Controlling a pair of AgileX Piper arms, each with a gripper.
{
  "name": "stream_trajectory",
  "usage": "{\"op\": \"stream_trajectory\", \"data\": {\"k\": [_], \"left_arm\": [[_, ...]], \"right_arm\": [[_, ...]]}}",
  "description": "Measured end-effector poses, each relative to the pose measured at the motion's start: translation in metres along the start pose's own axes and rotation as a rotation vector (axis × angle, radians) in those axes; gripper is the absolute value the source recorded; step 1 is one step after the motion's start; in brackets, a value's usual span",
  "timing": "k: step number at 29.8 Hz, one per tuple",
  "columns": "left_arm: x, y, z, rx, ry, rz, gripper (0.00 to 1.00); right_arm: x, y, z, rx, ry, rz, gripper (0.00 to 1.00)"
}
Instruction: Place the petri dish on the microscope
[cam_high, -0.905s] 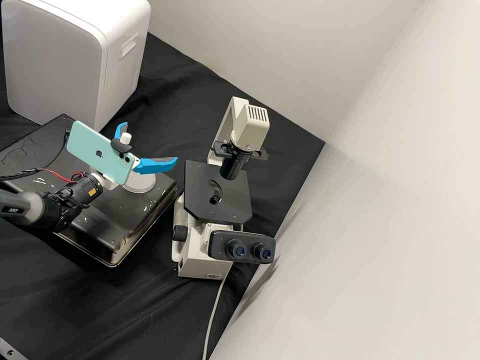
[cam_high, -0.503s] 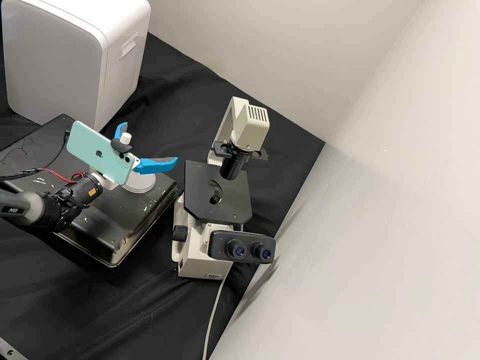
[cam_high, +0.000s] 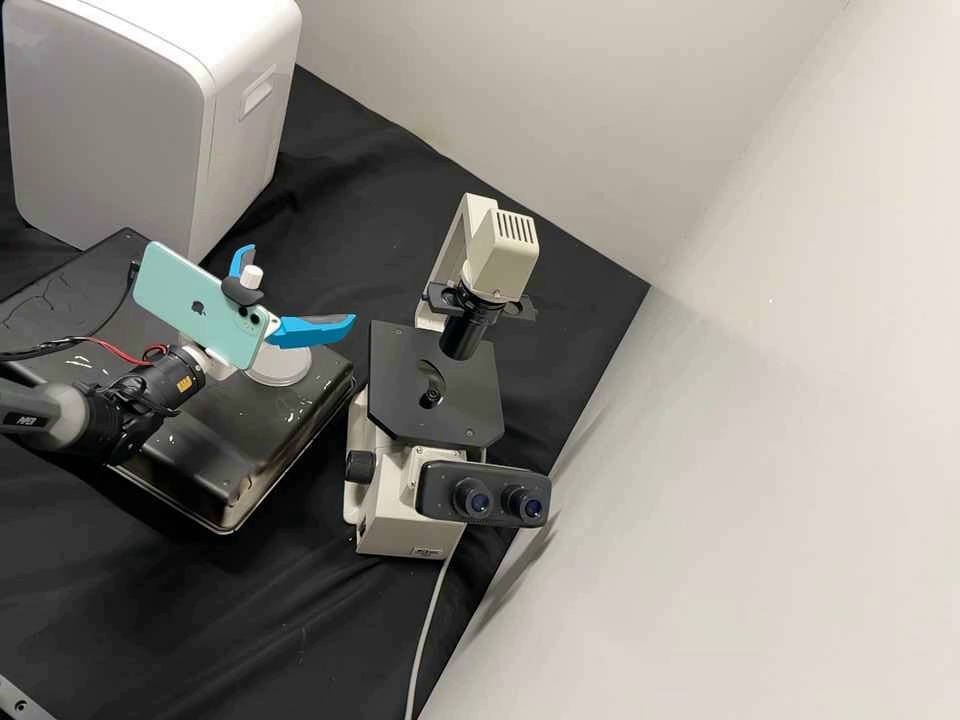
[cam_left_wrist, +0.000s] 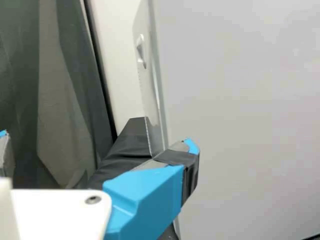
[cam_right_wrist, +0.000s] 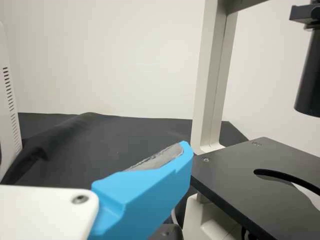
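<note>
Right tool (cam_high: 300, 285) hangs wide open over the dish (cam_high: 280, 370), which lies on a black tray (cam_high: 200, 470) beside the microscope (cam_high: 440, 400). Left tool (cam_left_wrist: 95, 140) looks open, near a white box (cam_left_wrist: 240, 100).

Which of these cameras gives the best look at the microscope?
The high view: it takes in the whole microscope, from lamp head to eyepieces and base. The right wrist view shows its black stage and pale pillar from close by, side-on. The left wrist view faces a white surface.

Lab (microscope (cam_high: 436, 398), black bench (cam_high: 200, 620)).
</note>
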Motion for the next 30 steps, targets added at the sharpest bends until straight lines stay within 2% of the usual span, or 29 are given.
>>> {"op": "stream_trajectory", "data": {"k": [4,7,13,17,19,21,26,30], "left_arm": [[-0.004,-0.0017,0.001,0.008,-0.012,-0.006,1.0],[-0.013,-0.0024,0.004,0.014,-0.029,-0.007,1.0],[-0.041,-0.0054,0.028,0.013,-0.142,0.018,1.0],[-0.062,-0.0116,0.047,0.018,-0.24,-0.005,1.0],[-0.071,-0.0122,0.055,0.035,-0.277,-0.003,1.0],[-0.081,-0.0127,0.062,0.041,-0.314,0.003,1.0],[-0.104,-0.0162,0.074,0.046,-0.401,0.04,1.0],[-0.118,-0.0255,0.081,0.06,-0.461,0.005,1.0]], "right_arm": [[0.0,0.0,0.0,0.0,0.0,0.0,1.0],[0.0,0.0,0.0,0.0,0.0,0.0,1.0],[0.0,0.0,0.0,0.0,0.0,0.0,1.0],[0.0,0.0,0.0,0.0,0.0,0.0,1.0],[0.0,0.0,0.0,0.0,0.0,0.0,1.0],[0.0,0.0,0.0,0.0,0.0,0.0,1.0],[0.0,0.0,0.0,0.0,0.0,0.0,1.0],[0.0,0.0,0.0,0.0,0.0,0.0,1.0]]}}
